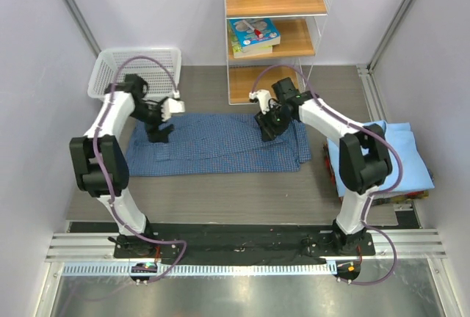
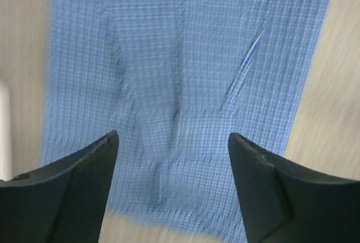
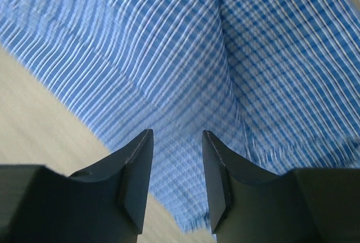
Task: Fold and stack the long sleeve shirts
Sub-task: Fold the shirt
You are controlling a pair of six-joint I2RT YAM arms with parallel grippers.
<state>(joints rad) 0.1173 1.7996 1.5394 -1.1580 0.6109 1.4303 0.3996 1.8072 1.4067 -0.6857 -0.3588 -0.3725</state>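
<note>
A dark blue checked long sleeve shirt [image 1: 220, 144] lies spread flat across the middle of the table. My left gripper [image 1: 158, 132] hangs over its left part, jaws wide open with nothing between them; the left wrist view shows checked cloth [image 2: 185, 74] and its near hem below the fingers [image 2: 84, 170]. Over the shirt's right upper part, my right gripper [image 1: 266, 128] is open with a narrower gap; the checked cloth [image 3: 236, 57] lies close under its fingertips [image 3: 138, 153], near the cloth's edge. A folded light blue shirt [image 1: 400, 152] rests at the right.
A white mesh basket [image 1: 136, 71] stands at the back left beside the left arm. A wooden shelf unit [image 1: 275, 31] with books and small items stands at the back centre. Red and yellow objects [image 1: 407, 198] poke out under the light blue shirt.
</note>
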